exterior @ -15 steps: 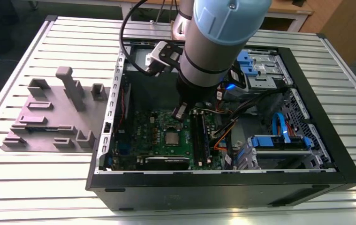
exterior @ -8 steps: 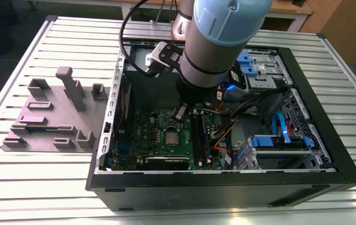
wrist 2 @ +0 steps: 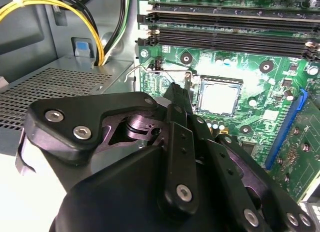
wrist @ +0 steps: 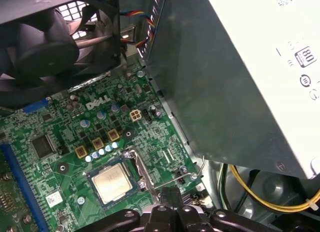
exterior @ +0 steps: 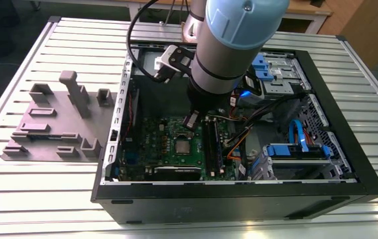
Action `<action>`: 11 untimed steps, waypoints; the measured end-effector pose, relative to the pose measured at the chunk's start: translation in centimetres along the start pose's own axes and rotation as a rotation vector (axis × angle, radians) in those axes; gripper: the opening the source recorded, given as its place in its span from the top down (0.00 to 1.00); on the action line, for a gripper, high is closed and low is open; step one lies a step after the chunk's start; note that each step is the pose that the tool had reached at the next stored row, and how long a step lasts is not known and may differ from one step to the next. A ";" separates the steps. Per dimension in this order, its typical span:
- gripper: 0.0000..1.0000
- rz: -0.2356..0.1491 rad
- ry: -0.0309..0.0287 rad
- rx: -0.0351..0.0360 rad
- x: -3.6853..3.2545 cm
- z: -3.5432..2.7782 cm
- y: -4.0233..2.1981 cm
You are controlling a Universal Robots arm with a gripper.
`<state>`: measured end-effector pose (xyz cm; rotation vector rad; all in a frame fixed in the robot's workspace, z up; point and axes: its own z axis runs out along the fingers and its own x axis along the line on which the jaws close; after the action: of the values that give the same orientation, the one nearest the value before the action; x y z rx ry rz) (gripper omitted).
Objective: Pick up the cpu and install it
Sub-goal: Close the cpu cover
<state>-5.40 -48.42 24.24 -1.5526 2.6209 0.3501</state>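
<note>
One small square silver-grey chip, the cpu [wrist: 113,184], lies flat in the socket of the green motherboard [wrist: 65,142], seated and apparently in its install position. Black jaws of the gripper [wrist 2: 177,99] hang just above the board beside the socket, pressed together and holding nothing. Beyond them stand the black memory slots [wrist 2: 225,36]. Farther off, the grey power-supply box [wrist: 225,81] flanks the board inside the black computer case [exterior: 242,199].

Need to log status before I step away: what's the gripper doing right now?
Gripper: jaws shut, holding nothing, above the cpu seated in its socket.
</note>
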 end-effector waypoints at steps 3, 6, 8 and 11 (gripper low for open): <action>0.89 0.000 0.0010 0.0006 0.02 0.00 -0.01; 0.89 0.000 0.0027 0.0015 0.04 -0.01 -0.02; 0.89 0.000 0.0039 0.0022 0.06 -0.01 -0.03; 0.89 0.000 0.0053 0.0030 0.10 -0.02 -0.05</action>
<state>-5.40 -48.53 24.23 -1.5546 2.6243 0.3425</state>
